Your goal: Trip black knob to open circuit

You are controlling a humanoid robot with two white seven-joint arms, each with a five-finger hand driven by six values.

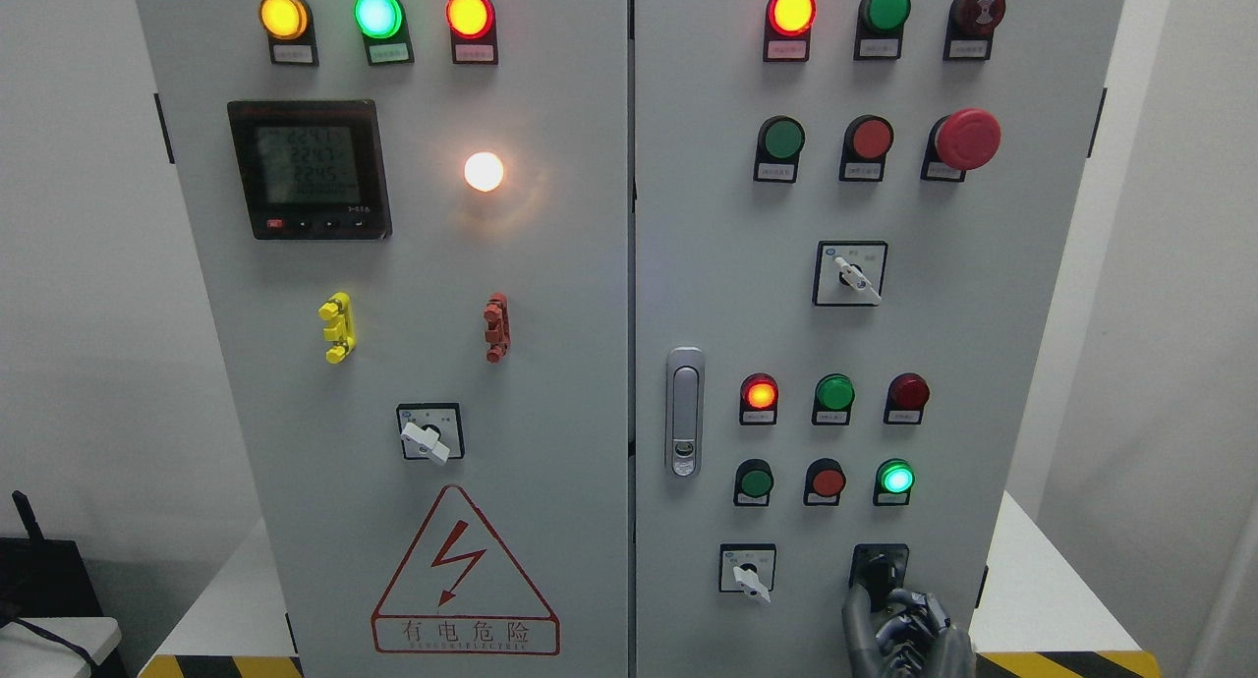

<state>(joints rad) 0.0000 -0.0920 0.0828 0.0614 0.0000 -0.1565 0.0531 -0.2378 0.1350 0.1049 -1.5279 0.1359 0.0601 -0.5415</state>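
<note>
The black knob [878, 567] sits on a black square plate at the bottom right of the right-hand cabinet door [983, 314]. My right hand [889, 604] comes up from the bottom edge just below it. Its grey fingers [853, 609] curl up around the lower part of the knob, the thumb on the left side and the other fingers on the right. The hand covers the knob's lower end. My left arm does not show.
A white selector switch [749, 572] sits just left of the knob. Above are a lit green lamp [895, 479], a red button [828, 481] and a green button [756, 481]. The door latch [684, 411] is further left. A red mushroom stop button [966, 139] juts out higher up.
</note>
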